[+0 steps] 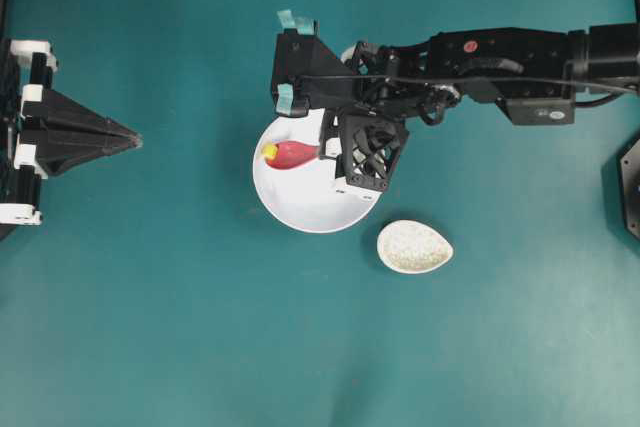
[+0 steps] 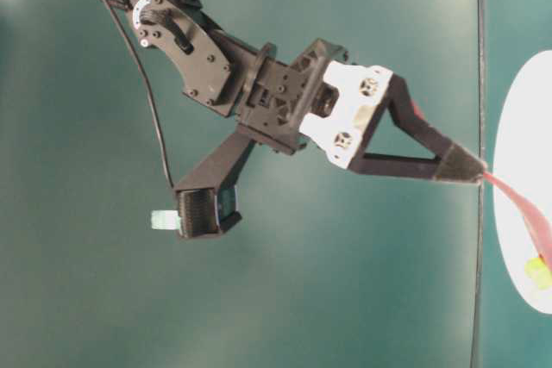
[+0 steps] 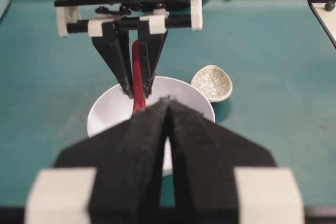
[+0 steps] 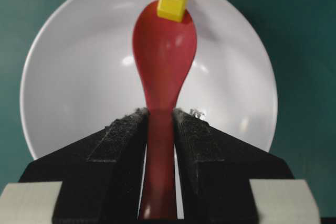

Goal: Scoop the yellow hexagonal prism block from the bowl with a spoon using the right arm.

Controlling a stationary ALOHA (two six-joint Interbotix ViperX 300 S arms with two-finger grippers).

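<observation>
Large round glossy white bowl (image 1: 300, 209) as landmark, right gripper (image 4: 160, 129) over it, fingers clamped on glossy red-pink spoon (image 4: 164, 56) handle, small yellow hexagonal block (image 4: 172, 4) at scoop tip near bowl's far wall, left gripper (image 3: 168, 109) well clear of bowl, fingers closed, holding nothing.

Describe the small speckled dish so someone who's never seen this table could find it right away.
Start at the large white bowl in the middle of the teal table. Just beside it, apart from its rim, sits the speckled dish. It is small, oval and crackle-patterned, unlike the plain bowl.
</observation>
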